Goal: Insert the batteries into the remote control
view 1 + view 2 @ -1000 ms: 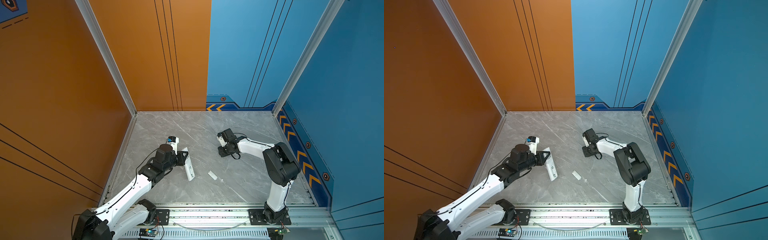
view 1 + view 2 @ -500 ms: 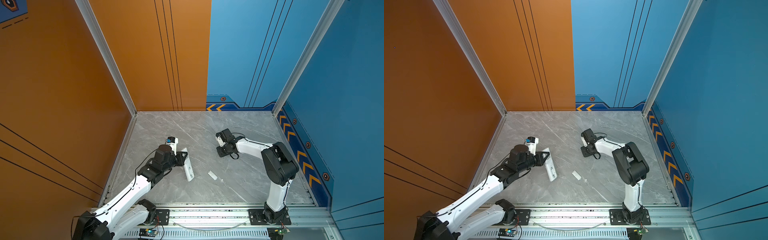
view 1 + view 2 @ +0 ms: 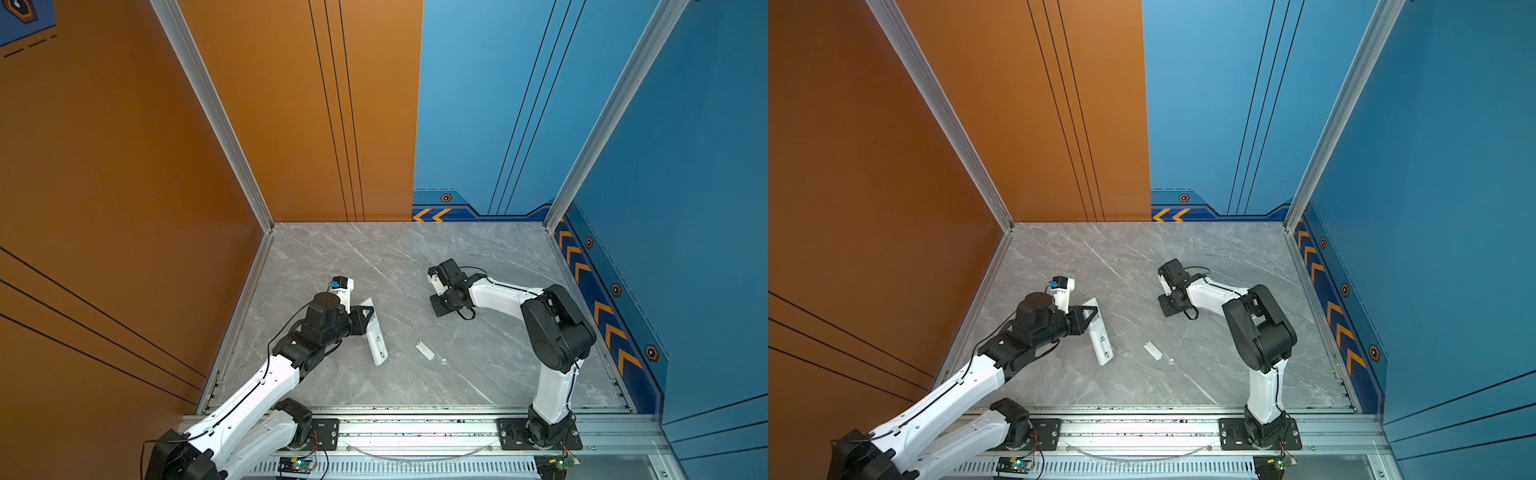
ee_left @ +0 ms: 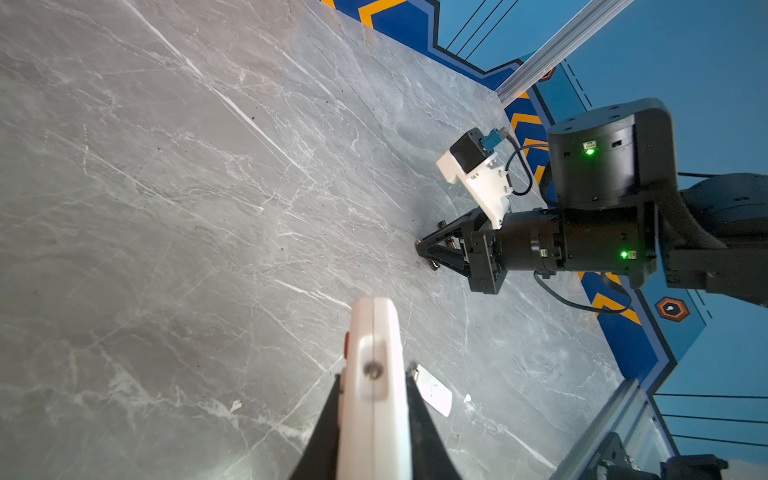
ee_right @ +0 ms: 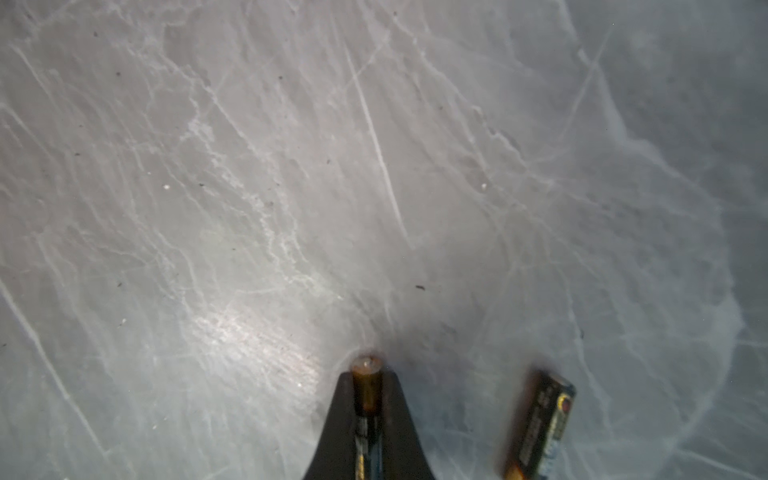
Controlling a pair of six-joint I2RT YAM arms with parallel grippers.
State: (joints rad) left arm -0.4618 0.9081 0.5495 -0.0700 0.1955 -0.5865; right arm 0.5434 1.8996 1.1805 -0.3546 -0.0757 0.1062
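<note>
The white remote control (image 3: 377,337) is held tilted above the grey marble table, left of centre in both top views (image 3: 1101,338). My left gripper (image 3: 366,312) is shut on its far end. In the left wrist view the black fingers (image 4: 332,415) press both long sides of the remote control (image 4: 374,415). My right gripper (image 3: 437,305) is down at the table right of centre, shut on one of the batteries (image 5: 366,384), whose copper tip sticks out past the fingertips. The other battery (image 5: 540,428) lies loose on the table just beside the right gripper (image 5: 368,380).
A small flat white cover piece (image 3: 424,350) lies between the arms, near the remote's front end, also visible in the left wrist view (image 4: 434,392). A tiny white chip (image 3: 444,360) sits beside it. Orange and blue walls close three sides; a metal rail (image 3: 415,432) runs along the front.
The right gripper's jaws have closed onto a battery and the gripper has shifted slightly left. The left arm and the remote have not moved.
</note>
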